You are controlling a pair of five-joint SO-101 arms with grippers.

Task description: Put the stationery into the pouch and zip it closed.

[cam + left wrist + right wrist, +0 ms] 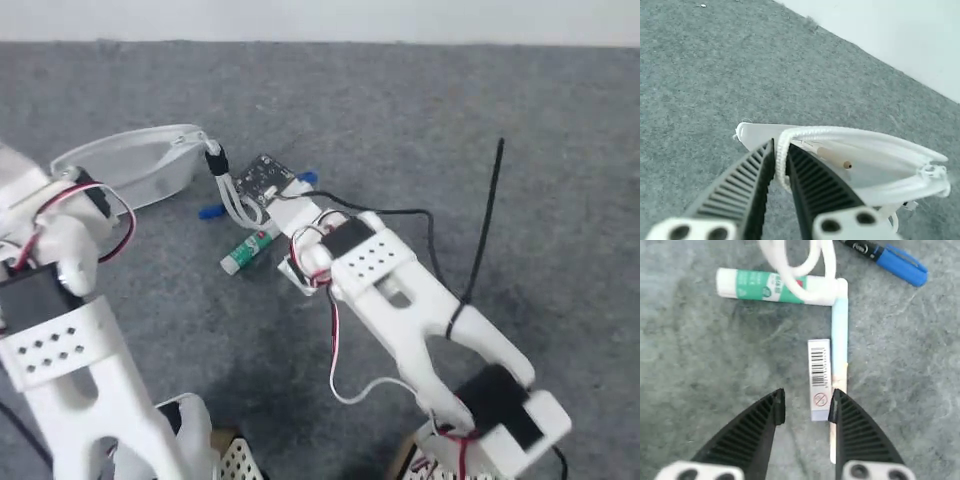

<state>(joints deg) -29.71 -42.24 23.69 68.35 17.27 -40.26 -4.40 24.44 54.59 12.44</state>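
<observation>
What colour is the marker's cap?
The marker's cap is blue, best seen in the right wrist view.

Table (560, 110): top covered in grey, felt-like fabric (150, 90) with a mottled short nap and faint lighter streaks.

Far edge of table: runs straight and meets a plain, off-white wall (320, 20). The line where fabric meets wall looks slightly fuzzy with fibres.

A few white specks (702, 5) lie on the fabric toward that far edge.

Light: even and diffuse across the table. Shadows are soft-edged, and the darkest shadow (240, 375) lies toward the table's near edge.
</observation>
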